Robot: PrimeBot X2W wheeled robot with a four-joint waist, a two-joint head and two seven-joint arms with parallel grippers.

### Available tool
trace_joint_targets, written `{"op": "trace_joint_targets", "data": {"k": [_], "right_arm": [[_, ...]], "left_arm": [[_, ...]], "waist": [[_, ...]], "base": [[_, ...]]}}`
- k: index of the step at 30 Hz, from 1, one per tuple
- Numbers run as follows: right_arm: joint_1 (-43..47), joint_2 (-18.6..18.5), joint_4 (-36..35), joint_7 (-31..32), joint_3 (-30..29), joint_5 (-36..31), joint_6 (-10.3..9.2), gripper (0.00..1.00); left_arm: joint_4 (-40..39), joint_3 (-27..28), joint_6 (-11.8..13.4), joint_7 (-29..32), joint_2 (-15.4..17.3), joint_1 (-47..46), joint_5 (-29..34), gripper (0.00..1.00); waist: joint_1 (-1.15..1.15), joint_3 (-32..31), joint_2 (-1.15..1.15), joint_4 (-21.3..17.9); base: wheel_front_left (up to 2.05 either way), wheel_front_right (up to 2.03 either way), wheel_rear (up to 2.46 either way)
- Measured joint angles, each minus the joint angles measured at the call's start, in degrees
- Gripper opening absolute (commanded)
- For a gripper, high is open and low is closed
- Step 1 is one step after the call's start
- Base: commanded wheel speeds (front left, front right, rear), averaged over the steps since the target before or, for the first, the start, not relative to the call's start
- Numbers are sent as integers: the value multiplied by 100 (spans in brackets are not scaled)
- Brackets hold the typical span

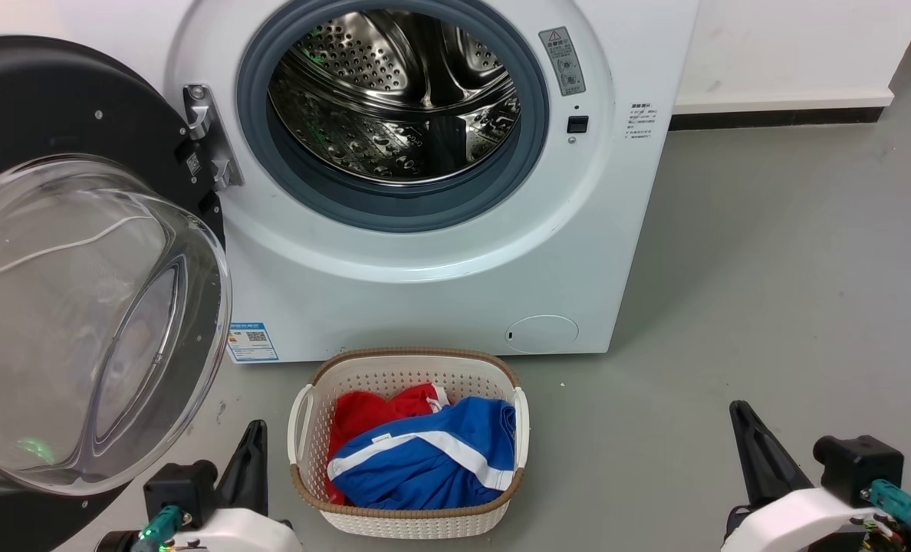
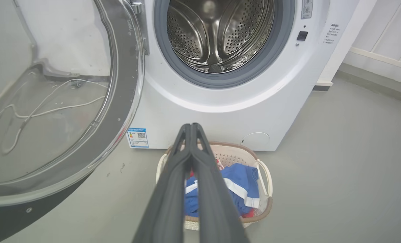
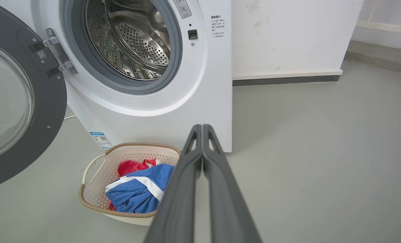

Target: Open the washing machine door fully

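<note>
The washing machine door [image 1: 80,307] stands swung wide out to the left on its hinge [image 1: 210,138], its black rim and bulging clear glass bowl facing me; it also shows as the door [image 2: 52,111] and the door [image 3: 15,101]. The grey-rimmed steel drum opening [image 1: 394,100] is uncovered. My left gripper [image 1: 254,429] sits low at the lower left, shut and holding nothing, just below the door's edge and apart from it; its tips [image 2: 190,125] are pressed together. My right gripper [image 1: 738,410] is at the lower right over bare floor, shut and holding nothing, tips [image 3: 202,126] touching.
A cream laundry basket [image 1: 302,429] with red and blue clothes stands on the grey floor in front of the white machine [image 1: 440,291], between my two grippers. A white wall with a dark skirting strip [image 1: 777,119] runs at the right. A white cable [image 2: 35,111] lies behind the door.
</note>
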Motion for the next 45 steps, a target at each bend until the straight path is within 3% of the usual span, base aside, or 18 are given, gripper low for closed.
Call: {"op": "trace_joint_targets", "data": {"k": [31, 45], "right_arm": [[-330, -1, 372, 281, -218, 3297, 0, 0], [-456, -2, 508, 380, -301, 4404, 0, 0]], "left_arm": [[316, 1031, -909, 621, -632, -185, -2470, 0], [388, 1393, -1216, 839, -873, -265, -3298, 0]], "waist": [[0, 47, 0, 35], [0, 67, 0, 50]], "base": [[0, 0, 0], [0, 0, 0]]}}
